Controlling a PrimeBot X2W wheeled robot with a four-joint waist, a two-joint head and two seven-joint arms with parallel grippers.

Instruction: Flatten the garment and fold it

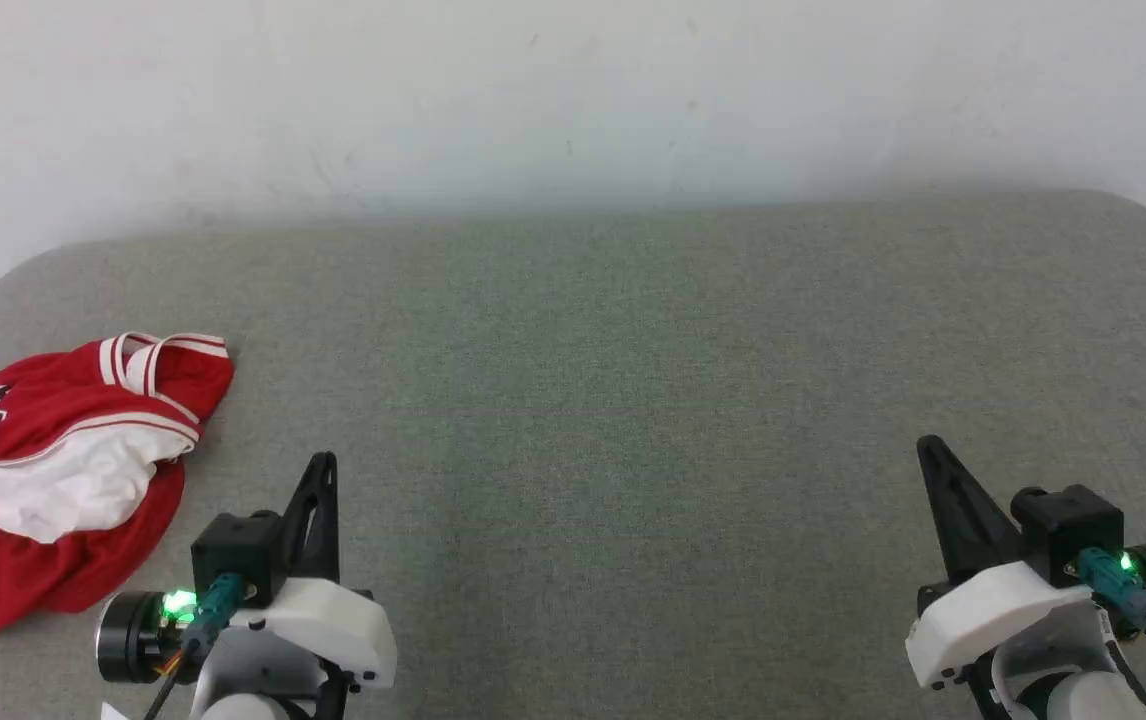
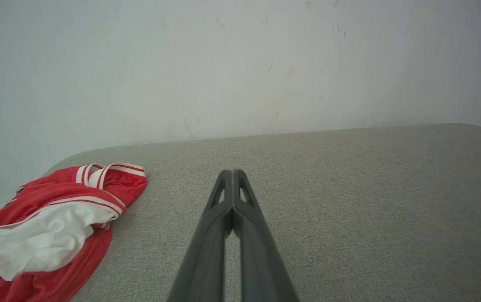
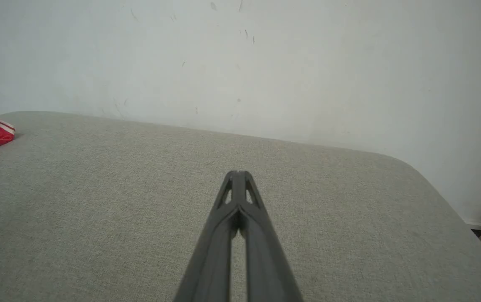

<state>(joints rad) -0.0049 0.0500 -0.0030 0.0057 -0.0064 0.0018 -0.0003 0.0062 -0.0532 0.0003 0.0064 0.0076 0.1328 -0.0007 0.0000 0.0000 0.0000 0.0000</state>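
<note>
Head view: left claw (image 1: pixel 324 465) and right claw (image 1: pixel 928 447) each have fingers pressed together, holding nothing, over the near part of the grey tabletop (image 1: pixel 613 400). The garment (image 1: pixel 43 420) lies crumpled on the tabletop near the left claw's left side, not touching it, white inner fabric exposed, well apart from the right claw. Beyond both claws stands a pale wall (image 1: pixel 533 100).

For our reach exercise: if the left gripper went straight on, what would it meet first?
Likely the far part of the grey cushion, else the wall; the left gripper points right of the jersey.
</note>
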